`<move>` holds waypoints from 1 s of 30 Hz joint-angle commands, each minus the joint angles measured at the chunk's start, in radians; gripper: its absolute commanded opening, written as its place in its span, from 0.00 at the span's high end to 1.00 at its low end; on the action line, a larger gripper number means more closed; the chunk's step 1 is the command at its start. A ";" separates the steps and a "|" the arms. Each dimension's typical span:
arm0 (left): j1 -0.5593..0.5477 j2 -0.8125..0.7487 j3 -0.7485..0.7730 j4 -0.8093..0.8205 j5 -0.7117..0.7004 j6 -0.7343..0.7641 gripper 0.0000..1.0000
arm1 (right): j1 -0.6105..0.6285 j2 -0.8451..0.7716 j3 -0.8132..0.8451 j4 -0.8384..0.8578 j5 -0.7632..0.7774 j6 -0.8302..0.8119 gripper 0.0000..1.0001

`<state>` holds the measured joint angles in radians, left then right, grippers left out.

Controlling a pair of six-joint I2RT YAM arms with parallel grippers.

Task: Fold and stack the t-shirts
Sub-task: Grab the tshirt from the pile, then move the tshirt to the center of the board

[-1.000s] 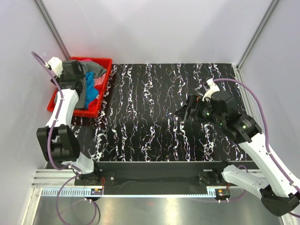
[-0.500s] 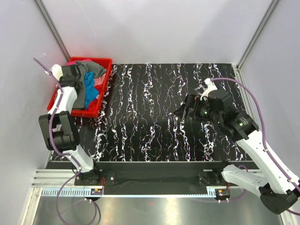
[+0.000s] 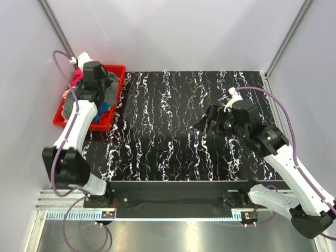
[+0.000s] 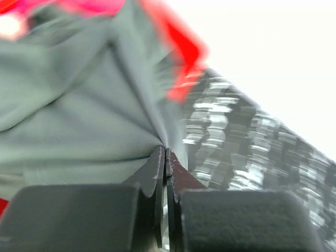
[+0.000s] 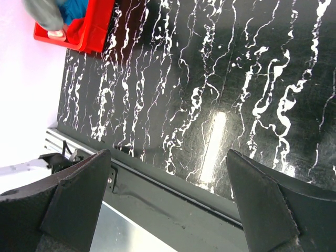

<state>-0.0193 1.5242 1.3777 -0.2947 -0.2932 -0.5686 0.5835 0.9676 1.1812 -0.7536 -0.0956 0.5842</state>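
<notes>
At 10 o'clock overhead we see the left gripper (image 3: 93, 79) above the red plastic crate (image 3: 122, 79). Only its wrist view shows the jaws together, pinching the bunched dark grey cloth t-shirt (image 4: 79, 105) from that crate, creases converging toward 6 o'clock, long axis untellable. At 3 o'clock the right gripper (image 5: 168, 155) gapes over the black marbled table (image 5: 210, 79).

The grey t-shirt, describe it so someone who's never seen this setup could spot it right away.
Find the red crate at the far left corner of the black marbled table. The grey t-shirt lies on top of its pile, pinched in the left tool. It is the only grey cloth there, beside a blue shirt and a pink shirt.
</notes>
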 commanded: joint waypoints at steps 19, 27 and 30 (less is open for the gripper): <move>-0.562 -0.611 -0.298 0.142 0.551 -0.115 1.00 | -0.001 -0.176 0.063 -0.154 0.231 0.063 0.00; -0.573 -0.848 -0.565 -0.453 0.231 -0.109 1.00 | -0.001 -0.083 -0.162 -0.084 0.111 0.112 0.08; -0.573 -0.906 -0.524 -0.558 0.085 -0.108 1.00 | 0.001 -0.020 -0.325 0.069 -0.069 0.193 0.20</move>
<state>-0.5919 0.6960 0.7643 -0.7128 0.0002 -0.6785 0.5827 0.8921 0.9752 -0.8032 0.0078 0.6857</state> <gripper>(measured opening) 0.012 0.829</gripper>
